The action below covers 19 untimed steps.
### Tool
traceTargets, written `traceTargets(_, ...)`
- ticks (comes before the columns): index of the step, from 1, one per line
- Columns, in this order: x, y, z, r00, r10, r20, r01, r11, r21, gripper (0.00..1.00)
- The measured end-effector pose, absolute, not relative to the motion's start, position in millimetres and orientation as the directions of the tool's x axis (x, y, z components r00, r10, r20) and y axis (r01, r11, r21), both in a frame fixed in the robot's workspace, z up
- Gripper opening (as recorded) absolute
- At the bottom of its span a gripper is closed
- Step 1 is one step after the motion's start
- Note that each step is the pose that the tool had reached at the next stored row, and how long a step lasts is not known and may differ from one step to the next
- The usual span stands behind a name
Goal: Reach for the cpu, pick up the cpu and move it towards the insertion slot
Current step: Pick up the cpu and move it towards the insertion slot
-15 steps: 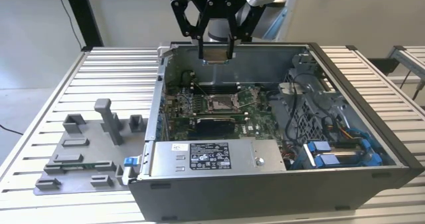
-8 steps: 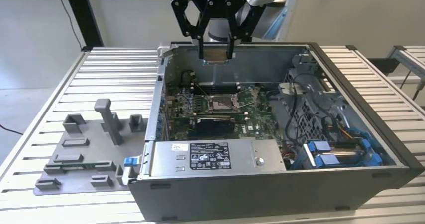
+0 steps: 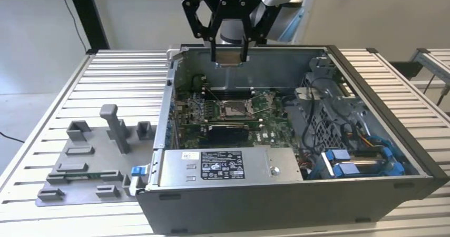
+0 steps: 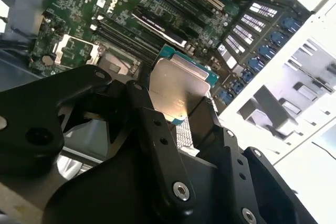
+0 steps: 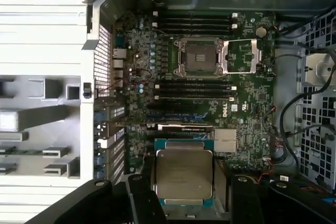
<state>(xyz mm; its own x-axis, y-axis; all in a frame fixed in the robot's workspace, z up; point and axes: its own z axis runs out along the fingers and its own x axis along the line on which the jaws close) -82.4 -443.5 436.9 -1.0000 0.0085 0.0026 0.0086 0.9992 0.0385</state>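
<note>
Holding the cpu [image 3: 231, 57] between clenched jaws, the gripper [image 3: 230, 63] hangs above the interior of the open computer case [image 3: 393, 158], clear of the green circuit board [image 3: 271, 118] inside it. Both wrist views show the chip's pale metallic top [image 5: 184, 176] pinched at two opposite edges by the black fingers [image 4: 157, 129]. The insertion slot [image 5: 200, 56], its metal frame flipped open, sits on the board well apart from the held chip, with nothing seated in it.
</note>
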Motion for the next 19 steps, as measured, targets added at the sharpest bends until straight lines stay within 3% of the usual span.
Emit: traceTargets(19, -70.9, -431.8, 436.0, -1.000, 0.013, 0.002, 0.013, 0.999, 0.039, 0.00)
